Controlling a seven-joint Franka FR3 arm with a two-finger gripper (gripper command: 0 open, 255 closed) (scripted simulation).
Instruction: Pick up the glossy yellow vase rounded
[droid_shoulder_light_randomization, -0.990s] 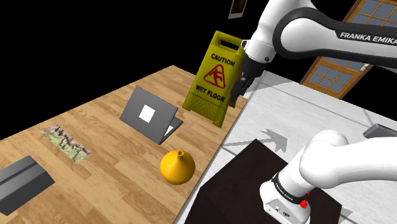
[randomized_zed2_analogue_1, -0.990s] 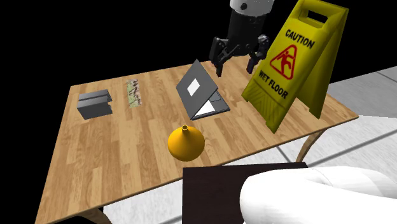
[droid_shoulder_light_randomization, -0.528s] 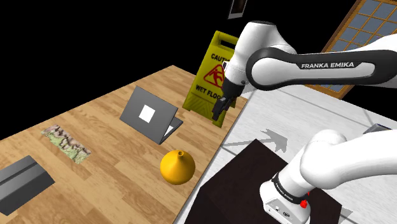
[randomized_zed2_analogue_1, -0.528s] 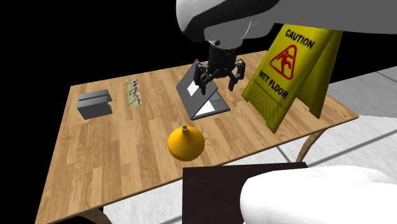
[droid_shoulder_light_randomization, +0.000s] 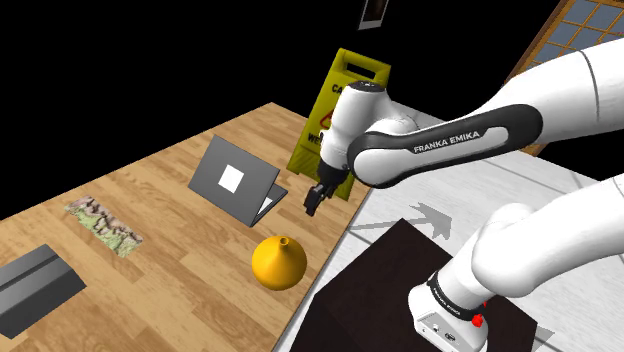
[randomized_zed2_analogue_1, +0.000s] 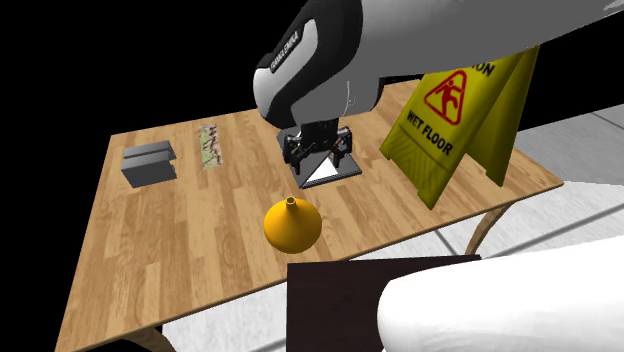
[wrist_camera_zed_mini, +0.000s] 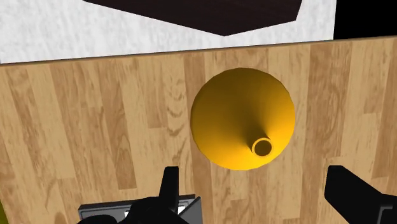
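One container stands on the table: a glossy yellow-orange vase with a rounded body that narrows to a thin neck. It sits upright, below the claw and a little toward the stand, near the table edge. Seen along the claw, the vase lies ahead of the two black fingers, in line with the gap between them. The fingers are spread wide and touch nothing, so the claw is released and hangs in the air above the wood. The vase's mouth is a small ring at the top of the neck, and what lies inside it cannot be made out.

Behind the claw in the second exterior view is a grey laptop, half open. A yellow wet floor sign stands on the far side of the claw from a grey box and a patterned strip, both well apart from it.

Light wood planks make up the tabletop. Past its edge lies a white tiled floor, with a wood-framed window and a black area beyond
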